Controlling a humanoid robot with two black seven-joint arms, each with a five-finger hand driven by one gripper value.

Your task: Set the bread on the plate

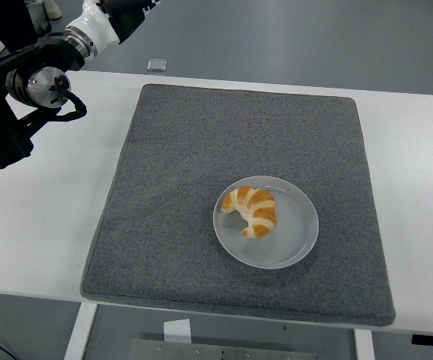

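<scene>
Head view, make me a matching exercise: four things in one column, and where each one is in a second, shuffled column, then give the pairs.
Things:
1. golden striped croissant
2. round grey plate
3. dark grey felt mat
4. black left arm

Places:
A. spread over the middle of the white table
B. raised at the picture's upper left corner
C. lying on the plate's left half
D. on the mat, toward its near right part

Pairs: 1-C, 2-D, 3-A, 4-B
</scene>
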